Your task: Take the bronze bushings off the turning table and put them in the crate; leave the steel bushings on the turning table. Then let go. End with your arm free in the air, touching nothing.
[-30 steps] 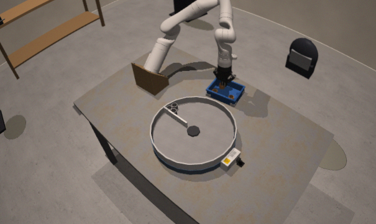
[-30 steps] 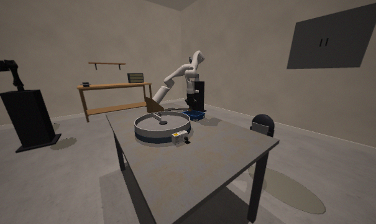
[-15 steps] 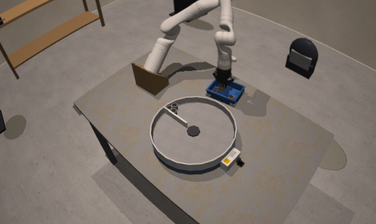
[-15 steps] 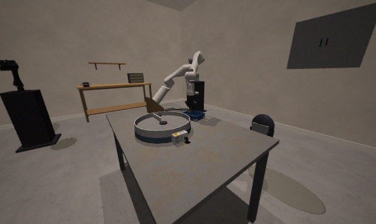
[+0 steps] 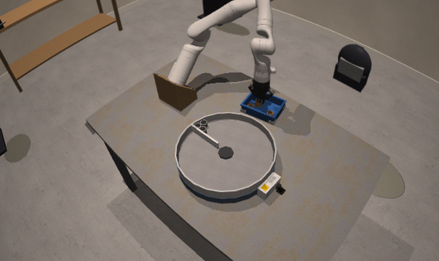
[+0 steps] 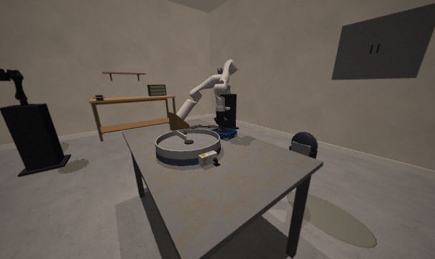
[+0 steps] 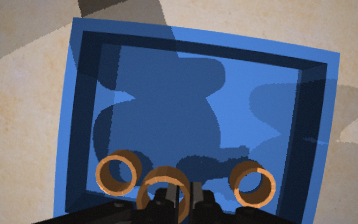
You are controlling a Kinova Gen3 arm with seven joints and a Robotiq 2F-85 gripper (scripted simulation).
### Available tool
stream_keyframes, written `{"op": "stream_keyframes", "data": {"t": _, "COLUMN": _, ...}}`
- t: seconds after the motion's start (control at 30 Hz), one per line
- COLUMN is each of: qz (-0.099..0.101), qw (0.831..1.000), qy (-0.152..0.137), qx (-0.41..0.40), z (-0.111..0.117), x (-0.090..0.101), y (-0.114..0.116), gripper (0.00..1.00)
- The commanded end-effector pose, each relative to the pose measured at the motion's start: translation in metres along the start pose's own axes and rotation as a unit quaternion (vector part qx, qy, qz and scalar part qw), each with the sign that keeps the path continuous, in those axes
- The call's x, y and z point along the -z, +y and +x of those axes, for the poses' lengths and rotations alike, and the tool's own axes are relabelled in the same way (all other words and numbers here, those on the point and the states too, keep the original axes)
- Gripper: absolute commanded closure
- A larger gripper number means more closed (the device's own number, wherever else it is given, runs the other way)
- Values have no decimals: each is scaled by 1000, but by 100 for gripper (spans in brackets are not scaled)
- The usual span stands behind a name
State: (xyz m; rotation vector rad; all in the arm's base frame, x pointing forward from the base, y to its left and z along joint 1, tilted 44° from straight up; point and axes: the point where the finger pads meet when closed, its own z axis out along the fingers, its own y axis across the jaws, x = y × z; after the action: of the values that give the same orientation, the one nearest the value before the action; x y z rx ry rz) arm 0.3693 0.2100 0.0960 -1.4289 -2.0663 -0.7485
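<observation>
three bronze bushings (image 5: 258, 104) (image 6: 220, 129) (image 7: 166, 173), all at one blue crate (image 5: 260, 116) (image 6: 229, 136) (image 7: 62, 135) near the table's far edge. one turning table (image 5: 241, 170) (image 6: 170, 145); steel bushings (image 5: 207, 123) bunched at its rim, at least three, exact count unclear.

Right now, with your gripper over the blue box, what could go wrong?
The gripper grips a bronze bushing by its wall, so it might tilt or slip when let go. It could also bump the loose bushing on either side, or. And if the arm swings sideways while low, the fingers might knock the blue crate.
</observation>
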Motion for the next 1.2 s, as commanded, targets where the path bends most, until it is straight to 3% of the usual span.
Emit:
{"op": "stream_keyframes", "data": {"t": 0.0, "qz": -1, "qw": 1000, "qy": 0, "qx": 0, "z": 0, "x": -1, "y": 0, "gripper": 100}}
{"op": "stream_keyframes", "data": {"t": 1.17, "qz": -1, "qw": 1000, "qy": 0, "qx": 0, "z": 0, "x": -20, "y": 0, "gripper": 100}}
